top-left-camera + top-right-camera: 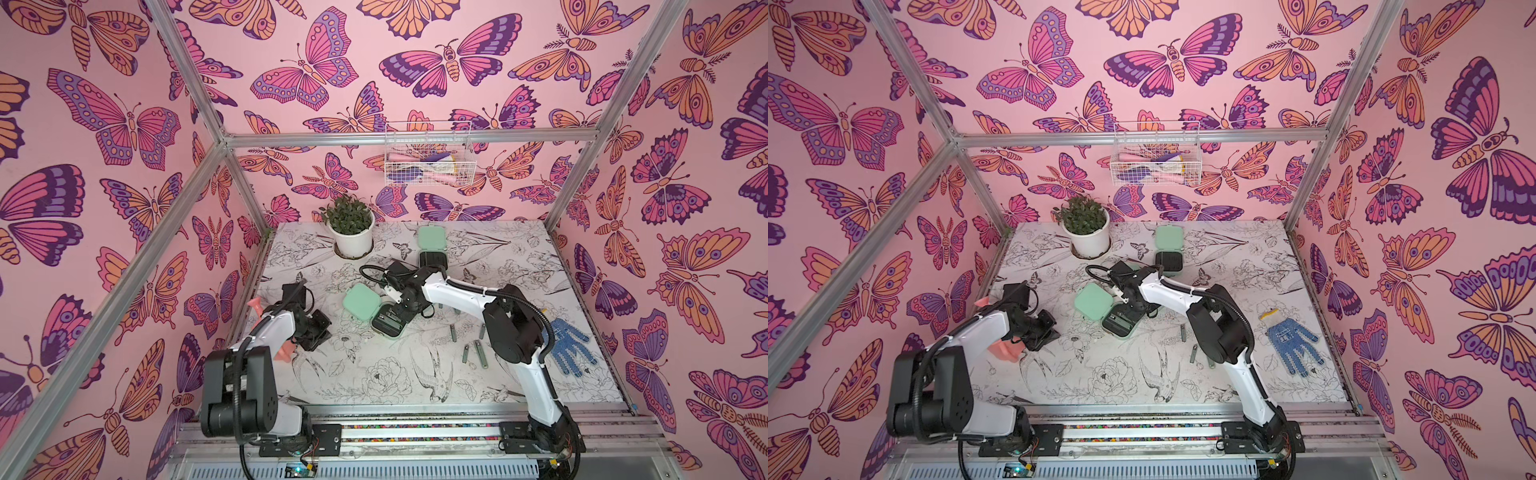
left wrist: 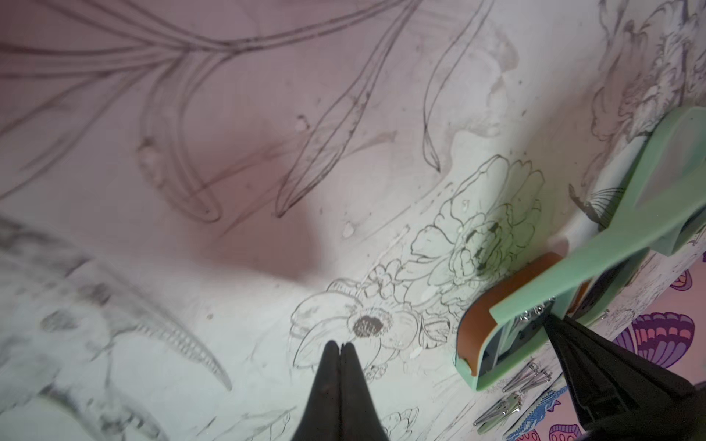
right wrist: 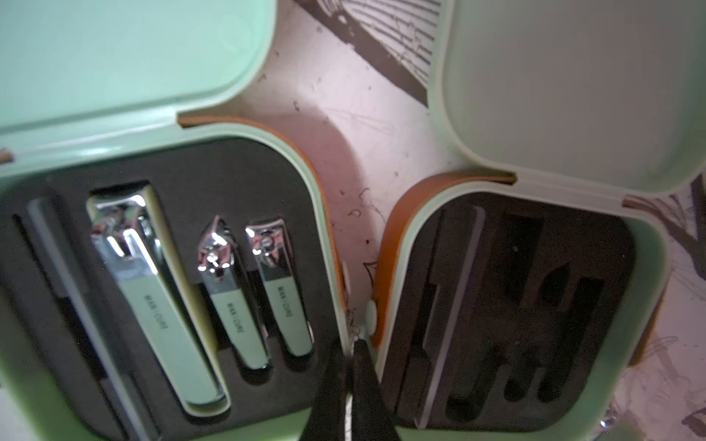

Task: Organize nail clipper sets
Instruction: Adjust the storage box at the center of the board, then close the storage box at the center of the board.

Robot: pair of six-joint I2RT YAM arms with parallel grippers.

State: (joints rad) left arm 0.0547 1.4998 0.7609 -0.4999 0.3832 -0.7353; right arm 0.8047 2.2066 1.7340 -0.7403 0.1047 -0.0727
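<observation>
Right jaws meet between the filled case [image 3: 229, 164] and emptier case [image 3: 565, 191], perhaps nipping something thin; left jaws closed, empty.

Pink watering can [image 1: 284, 352] mostly hidden behind the left arm [image 1: 276, 326]; in the right wrist view, the filled case [image 3: 237, 172] and emptier case [image 3: 649, 248] run off the edges

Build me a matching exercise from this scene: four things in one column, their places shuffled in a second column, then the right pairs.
Things
1. potted plant
2. dotted glove
3. wire basket
4. loose clippers

Places
A. hung up high behind the table
B. flat near the table's right edge
C. standing in the table's back left corner
D. lying between the glove and the nearest open case

Pairs: 1-C, 2-B, 3-A, 4-D
</observation>
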